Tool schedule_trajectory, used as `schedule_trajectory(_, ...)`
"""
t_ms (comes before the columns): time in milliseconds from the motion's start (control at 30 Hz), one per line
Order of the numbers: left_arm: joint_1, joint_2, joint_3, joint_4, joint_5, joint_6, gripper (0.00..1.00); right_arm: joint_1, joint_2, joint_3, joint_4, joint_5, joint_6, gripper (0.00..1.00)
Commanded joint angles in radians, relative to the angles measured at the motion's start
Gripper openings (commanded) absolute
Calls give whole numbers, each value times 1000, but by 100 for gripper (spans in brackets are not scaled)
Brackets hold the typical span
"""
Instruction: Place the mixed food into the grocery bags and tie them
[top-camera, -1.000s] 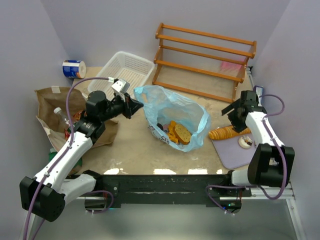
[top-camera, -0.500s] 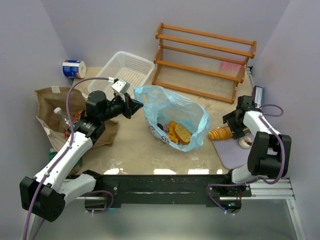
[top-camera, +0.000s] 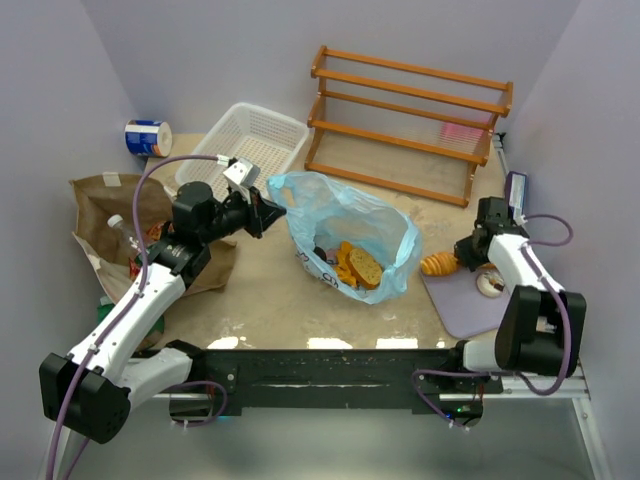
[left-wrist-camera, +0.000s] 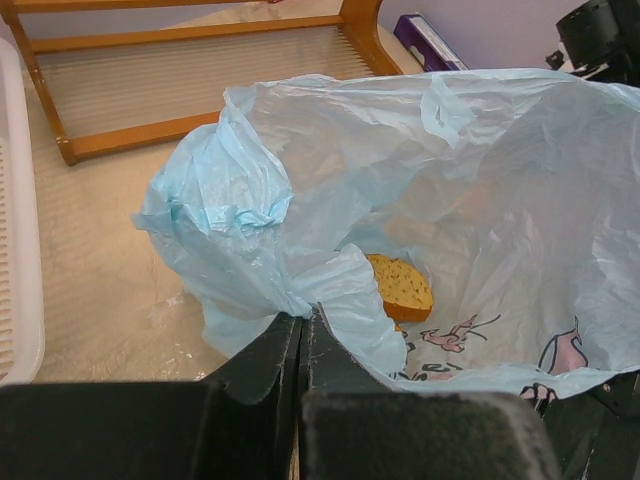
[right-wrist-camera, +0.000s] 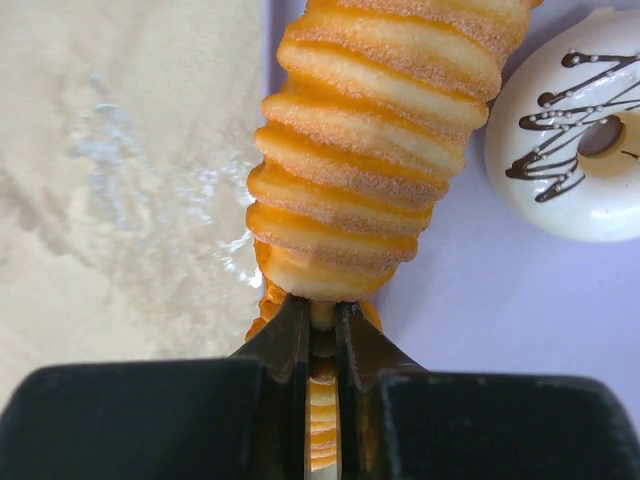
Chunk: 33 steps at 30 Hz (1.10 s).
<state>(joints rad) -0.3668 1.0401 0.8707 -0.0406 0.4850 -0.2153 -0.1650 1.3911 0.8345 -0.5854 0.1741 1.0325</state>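
Observation:
The light blue plastic bag (top-camera: 350, 220) stands open mid-table. My left gripper (top-camera: 272, 212) is shut on its near-left rim, and in the left wrist view the plastic (left-wrist-camera: 420, 190) bunches between the jaws of that gripper (left-wrist-camera: 305, 325). Bread slices (top-camera: 362, 266) (left-wrist-camera: 402, 287) lie inside the bag. The brown paper bag (top-camera: 105, 205) lies at the left with a clear bottle (top-camera: 122, 235) in it. My right gripper (top-camera: 467, 257) (right-wrist-camera: 322, 315) is shut around the middle of an orange ridged bread roll (top-camera: 438, 265) (right-wrist-camera: 375, 150) at the edge of a purple mat (top-camera: 465, 305).
A white iced doughnut (top-camera: 491, 284) (right-wrist-camera: 585, 150) lies on the mat beside the roll. A white mesh basket (top-camera: 245, 140) and a wooden rack (top-camera: 410, 125) stand at the back. A blue-and-white can (top-camera: 148, 137) lies at the far left, a purple box (top-camera: 517, 188) by the right wall.
My right gripper has come down onto the bread roll and shut around its middle. The left arm and the blue bag have not moved.

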Motion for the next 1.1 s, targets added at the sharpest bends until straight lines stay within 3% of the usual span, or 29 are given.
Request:
schedule_trajectory(0, 6, -20, 5, 13, -10, 27, 0, -7, -141, 60, -46, 33, 8, 0)
schedule_trajectory(167, 6, -25, 5, 16, 0, 27, 0, -4, -320, 139, -44, -28, -47, 0)
schedule_trajectory(300, 8, -28, 5, 19, 9, 30, 0, 28, -453, 219, 134, -171, -170, 0)
schedule_trajectory(400, 6, -35, 4, 22, 9, 31, 0, 106, -457, 300, 222, -212, -287, 0)
schedule_trajectory(767, 9, -49, -4, 24, -9, 42, 0, 709, -279, 586, 369, -56, -825, 0)
schedule_trajectory(933, 17, -52, -1, 25, -8, 44, 0, 982, -244, 534, 403, 114, -1073, 0)
schedule_trajectory(1067, 28, -52, 5, 25, 9, 28, 0, 1050, -247, 387, 482, 177, -1161, 0)
